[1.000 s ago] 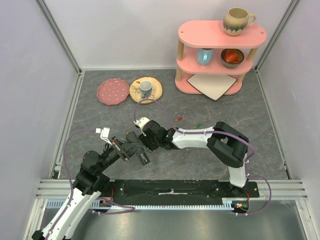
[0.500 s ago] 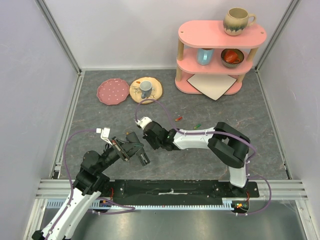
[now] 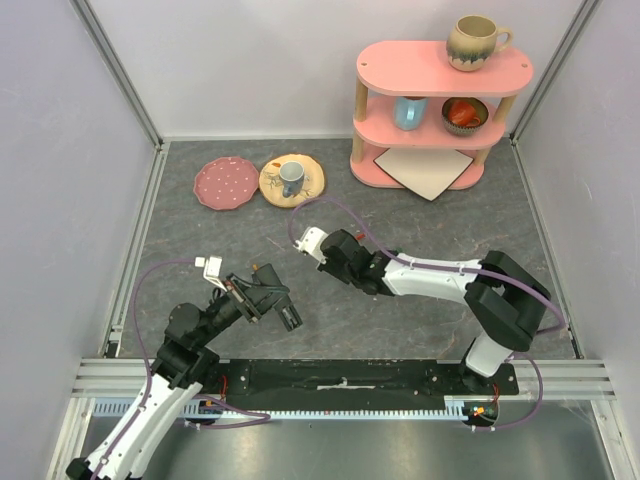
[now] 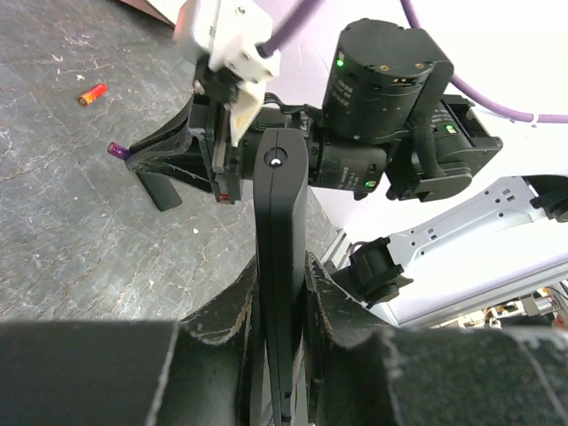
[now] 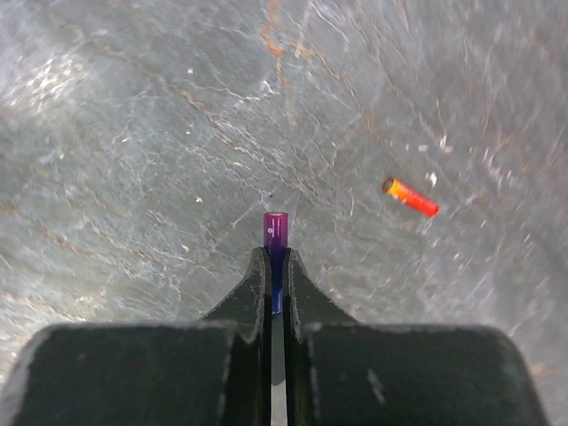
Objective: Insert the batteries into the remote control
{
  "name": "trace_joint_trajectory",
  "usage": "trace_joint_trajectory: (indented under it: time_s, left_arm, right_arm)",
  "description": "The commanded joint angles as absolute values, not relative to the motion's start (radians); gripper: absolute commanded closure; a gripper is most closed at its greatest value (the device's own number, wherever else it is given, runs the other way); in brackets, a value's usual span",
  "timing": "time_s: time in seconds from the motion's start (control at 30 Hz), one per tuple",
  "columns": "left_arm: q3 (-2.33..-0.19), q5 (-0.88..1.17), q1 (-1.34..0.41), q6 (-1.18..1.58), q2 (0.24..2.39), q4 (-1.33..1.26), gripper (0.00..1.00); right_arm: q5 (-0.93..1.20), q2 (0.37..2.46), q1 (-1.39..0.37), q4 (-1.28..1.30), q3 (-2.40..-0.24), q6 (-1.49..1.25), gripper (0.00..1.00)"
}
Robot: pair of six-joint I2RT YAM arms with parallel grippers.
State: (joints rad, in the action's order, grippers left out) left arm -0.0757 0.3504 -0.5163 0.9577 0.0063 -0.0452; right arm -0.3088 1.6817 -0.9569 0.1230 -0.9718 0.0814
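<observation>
My left gripper [image 4: 284, 271] is shut on the remote control [image 4: 281, 231], a slim black bar held on edge above the table. In the top view the same left gripper [image 3: 262, 298] and remote control [image 3: 281, 311] sit near the front left. My right gripper [image 5: 276, 257] is shut on a purple-and-blue battery [image 5: 276, 232], whose tip sticks out past the fingertips and points at the table. From the left wrist, that battery [image 4: 116, 151] shows beyond and left of the remote, apart from it. A red-orange battery [image 5: 410, 197] lies loose on the table.
A pink shelf [image 3: 440, 110] stands at the back right with a mug [image 3: 475, 42] on top and a white board [image 3: 425, 170] under it. Two plates [image 3: 226, 183] lie at the back left, one with a cup [image 3: 291, 178]. Grey walls close in both sides.
My right gripper has drawn back to the right, away from the remote, and its jaws have shut. The left arm and the remote have stayed put.
</observation>
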Motion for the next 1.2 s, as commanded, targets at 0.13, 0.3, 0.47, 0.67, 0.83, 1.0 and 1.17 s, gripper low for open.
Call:
trace_joint_trajectory:
  time_s: [0.13,0.3,0.47,0.67,0.83,1.0,1.17]
  left_arm:
    - [-0.020,0.399,-0.512,1.022,-0.074,-0.178,0.98]
    - [-0.012,0.405,-0.512,1.020,-0.074,-0.178,0.98]
    - [-0.003,0.400,-0.512,1.020,-0.074,-0.183,0.98]
    - [0.000,0.396,-0.512,1.019,-0.072,-0.183,0.98]
    - [0.000,0.394,-0.512,1.019,-0.072,-0.189,0.98]
    - [0.000,0.390,-0.512,1.023,-0.072,-0.202,0.98]
    - [0.018,0.391,-0.512,1.025,-0.072,-0.202,0.98]
  right_arm:
    - [-0.152,1.689,-0.891,0.058,-0.996,0.477,1.00]
    - [-0.017,1.700,-0.847,0.063,-1.005,0.544,1.00]
    - [0.063,1.752,-0.815,0.100,-1.052,0.536,0.89]
    - [0.100,1.798,-0.802,0.121,-1.072,0.522,0.84]
    - [0.095,1.815,-0.802,0.123,-1.074,0.496,0.72]
    - [0.057,1.822,-0.802,0.129,-1.089,0.462,0.64]
    - [0.009,1.803,-0.802,0.109,-1.100,0.407,0.58]
